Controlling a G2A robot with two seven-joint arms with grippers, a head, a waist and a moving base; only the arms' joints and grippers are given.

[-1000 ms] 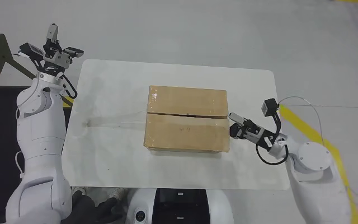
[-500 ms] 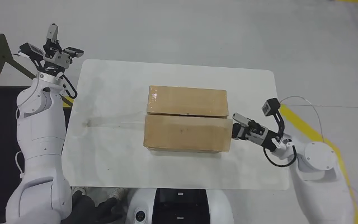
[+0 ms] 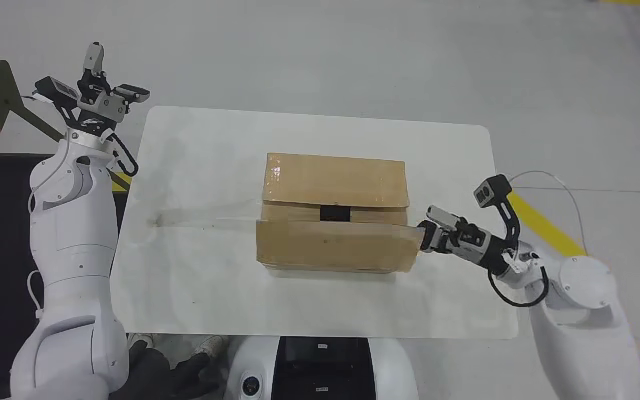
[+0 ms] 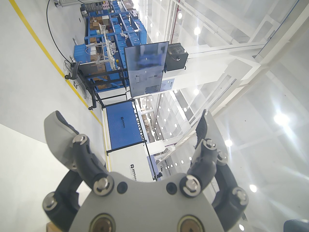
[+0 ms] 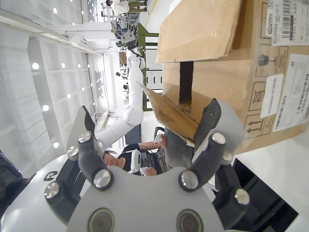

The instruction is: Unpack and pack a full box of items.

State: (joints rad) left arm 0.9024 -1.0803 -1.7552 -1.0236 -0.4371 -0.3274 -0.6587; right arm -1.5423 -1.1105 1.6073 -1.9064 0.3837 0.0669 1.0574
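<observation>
White rounded arms carried looping black cables, and the right gripper had grey plates, silver screws, black linkages.

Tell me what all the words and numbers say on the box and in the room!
White labels on the cardboard box: barcodes and sideways print, too small and tilted to read surely.
Handling signs printed on the box: little pictures such as arrows, no words I can make out.
Blue board in the room behind: a sideways maker's mark, not read out here.
</observation>
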